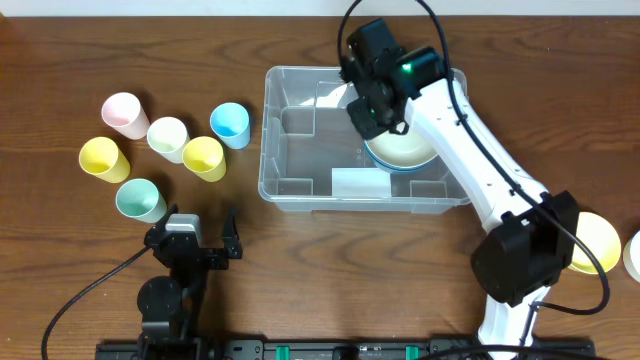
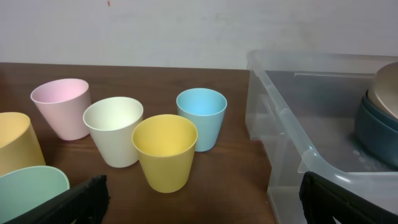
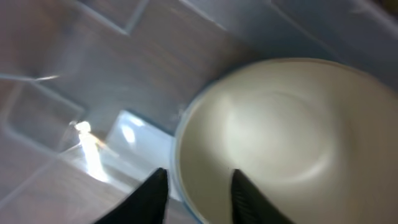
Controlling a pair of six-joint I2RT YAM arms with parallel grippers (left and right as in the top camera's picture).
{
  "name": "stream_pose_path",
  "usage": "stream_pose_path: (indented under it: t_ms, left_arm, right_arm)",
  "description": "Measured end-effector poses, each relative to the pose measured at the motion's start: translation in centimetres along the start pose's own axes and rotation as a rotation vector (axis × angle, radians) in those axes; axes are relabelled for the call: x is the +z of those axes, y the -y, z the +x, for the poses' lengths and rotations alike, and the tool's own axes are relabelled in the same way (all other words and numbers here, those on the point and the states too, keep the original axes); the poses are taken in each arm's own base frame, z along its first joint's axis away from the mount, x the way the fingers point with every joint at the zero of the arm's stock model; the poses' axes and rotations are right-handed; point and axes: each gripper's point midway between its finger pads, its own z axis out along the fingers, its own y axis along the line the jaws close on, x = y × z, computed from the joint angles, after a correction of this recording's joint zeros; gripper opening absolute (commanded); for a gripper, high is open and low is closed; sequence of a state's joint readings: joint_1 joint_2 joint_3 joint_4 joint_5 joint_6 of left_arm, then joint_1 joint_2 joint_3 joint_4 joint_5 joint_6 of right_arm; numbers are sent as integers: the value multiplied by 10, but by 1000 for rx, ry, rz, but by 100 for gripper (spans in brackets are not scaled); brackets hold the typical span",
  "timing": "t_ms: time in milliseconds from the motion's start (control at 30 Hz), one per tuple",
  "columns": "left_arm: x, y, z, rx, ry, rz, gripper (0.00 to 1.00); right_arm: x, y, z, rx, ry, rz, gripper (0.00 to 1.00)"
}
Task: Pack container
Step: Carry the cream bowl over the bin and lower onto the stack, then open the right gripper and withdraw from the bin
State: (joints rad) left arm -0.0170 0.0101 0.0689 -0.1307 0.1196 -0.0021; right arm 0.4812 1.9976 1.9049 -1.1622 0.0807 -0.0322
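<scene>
The clear plastic container (image 1: 265,150) stands at the table's middle, with a white label (image 1: 358,183) on its base. It also shows in the left wrist view (image 2: 292,134). A cream bowl (image 1: 405,150) sits stacked in a blue bowl (image 2: 373,124) inside its right part. My right gripper (image 1: 375,115) is inside the container, closing, its fingers (image 3: 198,193) straddling the cream bowl's (image 3: 280,137) rim. My left gripper (image 1: 195,240) is open and empty, raised near the front edge, and shows in its wrist view (image 2: 202,199).
Several cups stand left of the container: pink (image 1: 123,113), white (image 1: 167,137), blue (image 1: 230,123), two yellow (image 1: 204,156) (image 1: 102,157) and green (image 1: 139,199). A yellow bowl (image 1: 592,240) and a white dish (image 1: 632,255) lie at the far right behind the right arm's base.
</scene>
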Motion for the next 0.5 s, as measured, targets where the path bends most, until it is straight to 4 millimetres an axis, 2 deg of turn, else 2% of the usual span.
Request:
stream_pose_path:
  t_ms: [67,167,367,500]
  left_arm:
    - [0,0,0,0,0,0,98]
    - [0,0,0,0,0,0,98]
    - [0,0,0,0,0,0,98]
    - [0,0,0,0,0,0,98]
  right_arm:
    - [0,14,1,17,-3,36,14]
    - [1,39,3,58,-7,79,9]
    - [2,87,6,152,5,131,5]
    - [2,105,9,191,8,147,6]
